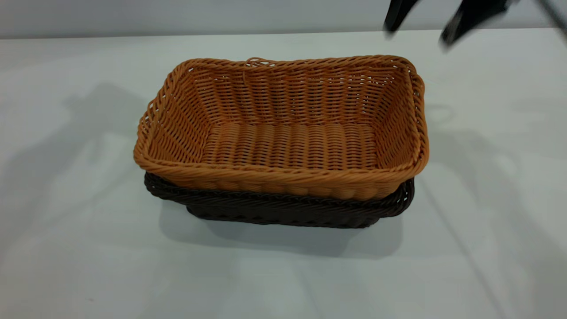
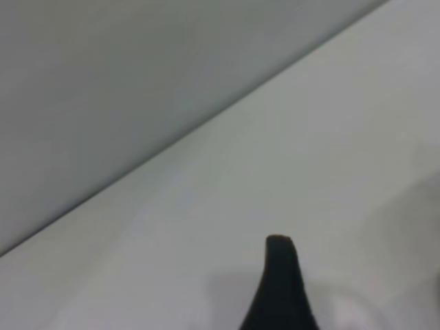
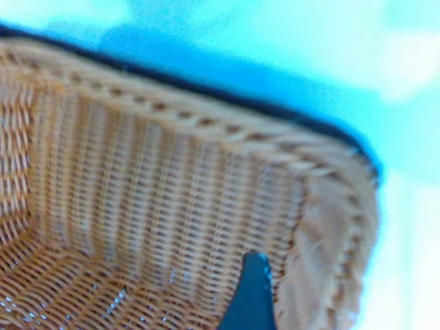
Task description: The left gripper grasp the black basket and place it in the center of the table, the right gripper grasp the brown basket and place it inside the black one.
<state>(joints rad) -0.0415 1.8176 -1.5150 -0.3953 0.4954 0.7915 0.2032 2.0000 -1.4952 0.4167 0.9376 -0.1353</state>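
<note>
The brown basket (image 1: 283, 128) sits nested inside the black basket (image 1: 279, 208) near the middle of the table (image 1: 71, 248), so by my reckoning the placing is as good as done. Both lie with their long axis running side to side across the table in the exterior view. The brown one does not sit quite square: its rim rides above the black rim, and a strip of dark weave shows along the near side.

My right gripper (image 1: 418, 29) hangs high over the far right corner of the baskets, clear of the rim, its two thin fingers spread apart and holding nothing. From my right wrist the brown weave fills the view, so the baskets lie down and toward the centre from me. This arm is the nearer one.

My left gripper (image 2: 278, 289) looks out over bare table only; I cannot tell whether it is open or closed.

The brown basket is orange-tan wicker with flared sides and a braided rim.
</note>
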